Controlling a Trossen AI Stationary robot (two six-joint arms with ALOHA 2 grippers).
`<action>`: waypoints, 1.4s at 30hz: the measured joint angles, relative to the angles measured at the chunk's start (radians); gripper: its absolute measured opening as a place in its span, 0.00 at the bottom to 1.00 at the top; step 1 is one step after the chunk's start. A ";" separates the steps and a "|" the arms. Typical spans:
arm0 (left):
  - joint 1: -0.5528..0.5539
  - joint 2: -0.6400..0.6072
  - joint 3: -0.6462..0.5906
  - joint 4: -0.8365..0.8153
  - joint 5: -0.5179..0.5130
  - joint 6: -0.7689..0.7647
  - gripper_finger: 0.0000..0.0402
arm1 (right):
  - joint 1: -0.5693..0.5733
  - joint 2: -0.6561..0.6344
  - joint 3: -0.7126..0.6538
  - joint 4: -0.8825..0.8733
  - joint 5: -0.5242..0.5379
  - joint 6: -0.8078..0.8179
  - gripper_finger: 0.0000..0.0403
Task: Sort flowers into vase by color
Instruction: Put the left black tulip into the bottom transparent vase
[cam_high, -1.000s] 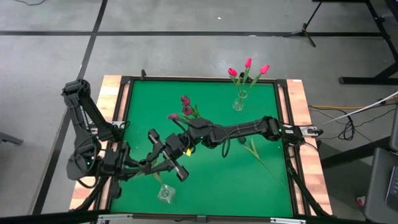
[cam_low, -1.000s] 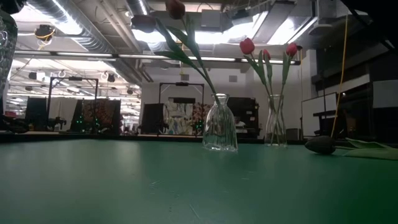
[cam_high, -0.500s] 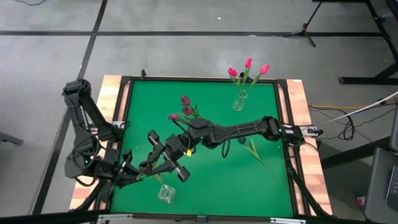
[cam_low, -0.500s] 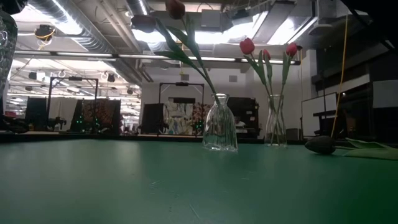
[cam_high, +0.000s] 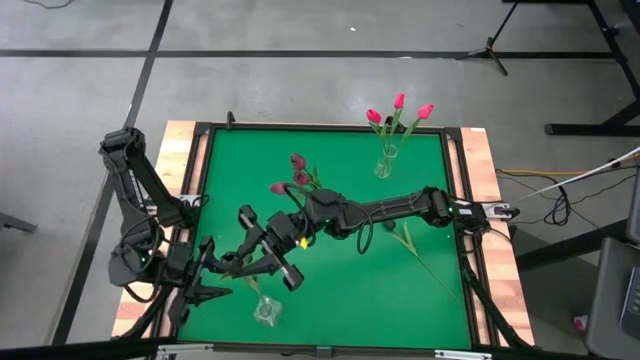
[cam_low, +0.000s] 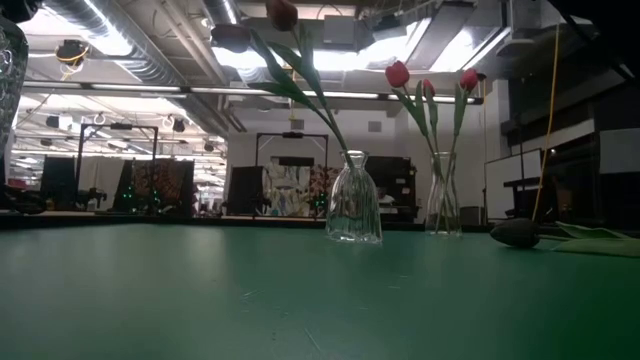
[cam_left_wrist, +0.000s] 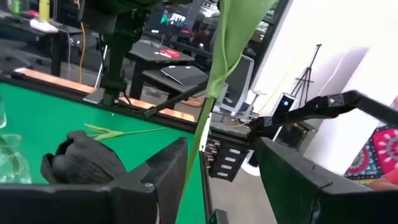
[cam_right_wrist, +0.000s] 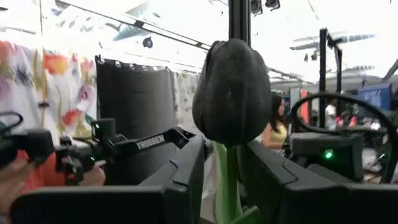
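while the near-black artificial tulip with a long green stem (cam_right_wrist: 231, 93) stays pinched at the stem between the right gripper (cam_high: 285, 243) fingers, held above the left front part of the green table mat (cam_high: 420, 300), the left gripper (cam_high: 205, 272) has just let go: a moment ago its fingers were nearly closed around the same stem, and now they stand wide apart with the stem (cam_left_wrist: 200, 134) running loose between them. by my reading, the flower has passed fully to the right arm and is ready to go into a vase. just below the grippers stands a clear glass vase (cam_high: 266, 311) holding a dark tulip; a second glass vase holds three mauve tulips (cam_high: 296, 172), and a third at the far edge holds three bright pink tulips (cam_high: 398, 110). one more flower (cam_high: 405, 241) lies on the mat.
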 joint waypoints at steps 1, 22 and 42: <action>0.000 0.000 0.000 0.000 0.002 0.013 0.47 | 0.000 0.000 0.000 0.000 0.000 0.021 0.24; 0.117 0.000 0.000 -0.035 0.144 -0.025 0.42 | 0.006 0.002 0.000 0.023 0.070 0.104 0.24; 0.106 0.000 0.000 -0.192 0.178 -0.220 0.03 | 0.006 0.002 0.000 -0.012 0.070 0.105 0.24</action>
